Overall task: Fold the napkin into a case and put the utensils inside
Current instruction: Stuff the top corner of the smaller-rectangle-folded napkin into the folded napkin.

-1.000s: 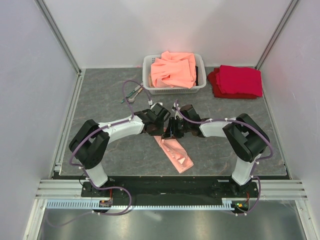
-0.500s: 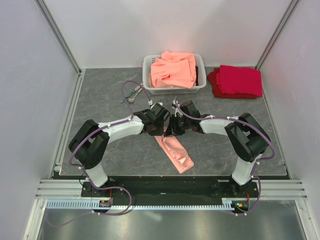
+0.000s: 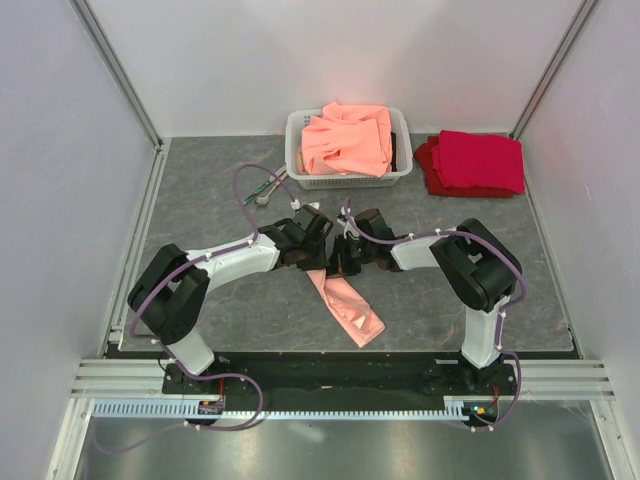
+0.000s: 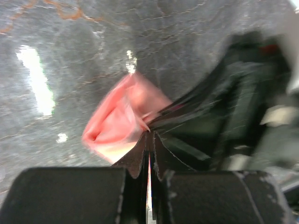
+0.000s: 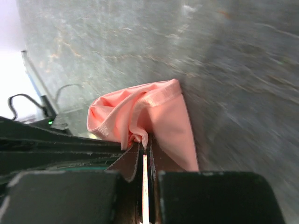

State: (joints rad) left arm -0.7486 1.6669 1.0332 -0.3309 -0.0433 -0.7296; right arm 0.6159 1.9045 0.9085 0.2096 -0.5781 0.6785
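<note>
- Napkin (image 3: 347, 308) sits mid-desk, folded into a long narrow strip that runs slantwise, its near end pointing toward the arm bases.
- Far end of that strip goes right up under both pincers, which meet tip to tip over the middle of the desk (image 3: 220, 215).
- Left pincer (image 3: 320, 266) is closed tight. In the left wrist view its fingers (image 4: 138, 158) are pressed together with only a hairline gap, and pink cloth is bunched right at their tips.
- Right pincer (image 3: 335, 268) is clamped down too. In the right wrist view its fingers (image 5: 128, 165) pinch a gathered edge of the napkin, and the cloth puckers into folds at the bite.
- From that pinch the fabric bulges up in a loose pocket, with one flat flap lying on the desk beside it.
- Utensils (image 3: 262, 187) lie on the desk, far left, well apart from the napkin and just left of the basket (image 3: 350, 181). Too small to tell the pieces apart.
- Basket stands at the far edge, heaped with orange cloths (image 3: 348, 140).
- Red cloths (image 3: 475, 160) are stacked folded on the desk, just right of the basket.
</note>
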